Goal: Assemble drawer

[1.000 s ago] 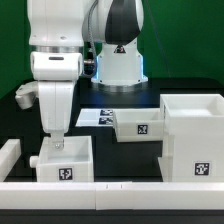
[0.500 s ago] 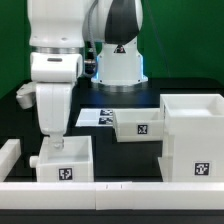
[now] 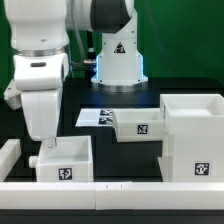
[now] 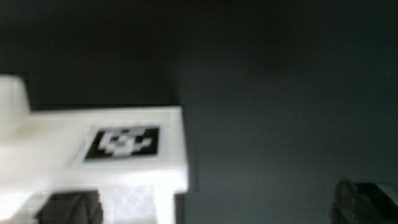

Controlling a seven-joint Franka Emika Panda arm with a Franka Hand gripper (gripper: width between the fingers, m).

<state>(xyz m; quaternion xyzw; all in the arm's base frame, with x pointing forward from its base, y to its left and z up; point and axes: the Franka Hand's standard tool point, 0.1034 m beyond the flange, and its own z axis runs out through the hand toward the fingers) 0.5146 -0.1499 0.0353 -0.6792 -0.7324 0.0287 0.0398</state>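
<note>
gripper (image 3: pixel 45 140) wide open, holding nothing, hanging over a corner of the loose tray (image 3: pixel 80 168) on the exterior view's left; housing (image 3: pixel 195 148) and second tray (image 3: pixel 138 127) sit apart on the right. I'd line the jaws square across one wall before dropping in

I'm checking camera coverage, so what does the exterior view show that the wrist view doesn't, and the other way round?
Only the exterior view: the arm's base, the large housing, the middle tray, the marker board and the low white rail. Only the wrist view: a blurred close-up of one tag on a white part. Both: the dark table, and probably the tray on the exterior view's left, though blur leaves that unsure.
</note>
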